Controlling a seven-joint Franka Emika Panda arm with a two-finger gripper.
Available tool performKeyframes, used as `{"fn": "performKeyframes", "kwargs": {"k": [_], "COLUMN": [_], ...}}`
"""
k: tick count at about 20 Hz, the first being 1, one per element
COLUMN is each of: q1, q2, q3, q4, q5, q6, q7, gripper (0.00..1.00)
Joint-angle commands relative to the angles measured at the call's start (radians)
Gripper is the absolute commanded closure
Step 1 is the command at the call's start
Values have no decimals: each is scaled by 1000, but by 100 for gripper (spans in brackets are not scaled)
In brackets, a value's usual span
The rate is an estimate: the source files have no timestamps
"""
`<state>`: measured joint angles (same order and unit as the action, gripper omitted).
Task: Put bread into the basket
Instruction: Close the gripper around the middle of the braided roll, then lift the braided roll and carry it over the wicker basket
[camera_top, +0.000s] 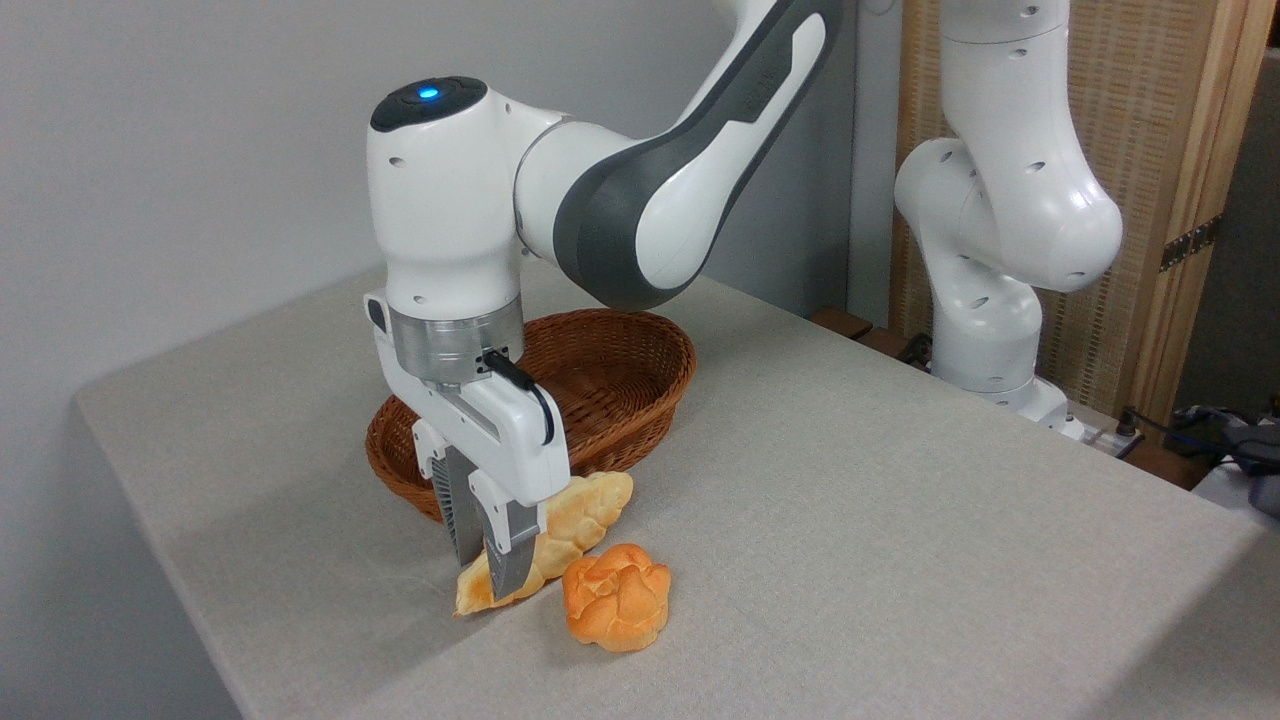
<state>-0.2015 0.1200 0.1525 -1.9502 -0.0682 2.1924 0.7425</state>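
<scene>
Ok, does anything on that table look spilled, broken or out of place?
Nothing stands out. The bread lies intact beside the basket with the pincer closed around it, and the orange bun sits whole nearby.

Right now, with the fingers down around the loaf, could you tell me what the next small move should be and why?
Probably lift straight up. The gripper appears shut on the bread, which still rests on the table, while the basket sits just behind with a raised rim. The bun lies close beside, so rise before swinging over.
</scene>
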Motion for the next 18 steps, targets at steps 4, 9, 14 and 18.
{"fn": "performKeyframes", "kwargs": {"k": [4, 9, 14, 18], "q1": [-1, -1, 0, -1], "q2": [-11, -26, -86, -135], "q3": [7, 9, 10, 10], "q4": [4, 7, 16, 22], "q5": [-4, -8, -13, -22], "q6": [14, 10, -9, -71], "q7": [15, 17, 9, 12], "gripper": [100, 100, 100, 100]}}
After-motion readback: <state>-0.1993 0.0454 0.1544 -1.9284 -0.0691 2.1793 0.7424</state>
